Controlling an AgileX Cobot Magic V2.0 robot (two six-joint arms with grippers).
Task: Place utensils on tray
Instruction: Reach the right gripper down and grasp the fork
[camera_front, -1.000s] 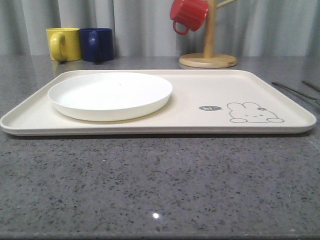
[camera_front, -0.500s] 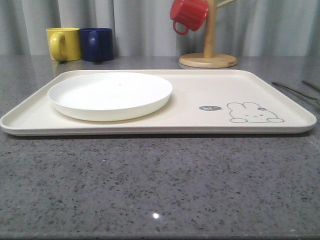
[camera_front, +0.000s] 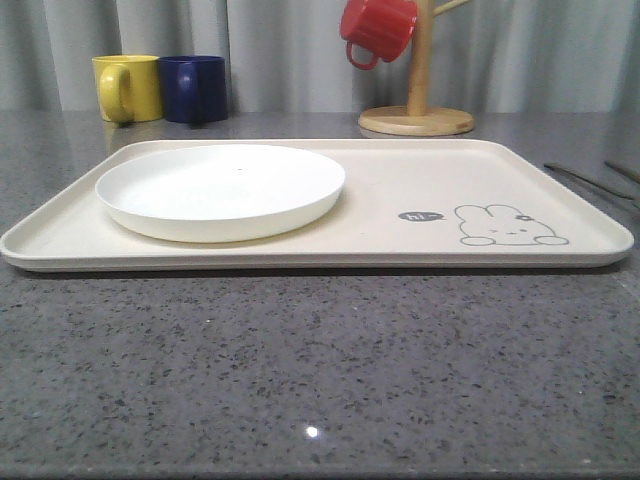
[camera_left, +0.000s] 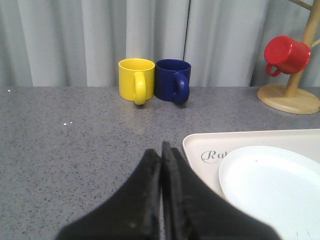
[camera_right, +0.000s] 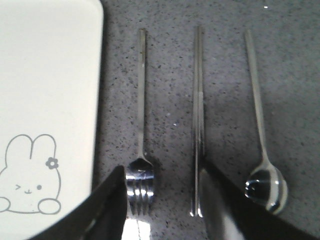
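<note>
The right tool is open over the fork and chopsticks. The spoon lies beside them on the desk, right of the tray. The left tool is closed, holding nothing.

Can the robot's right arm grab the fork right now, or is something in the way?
Probably yes. The right gripper is still well above the fork, jaws open. Nothing covers the fork; the chopsticks and the tray lie apart from it.
</note>
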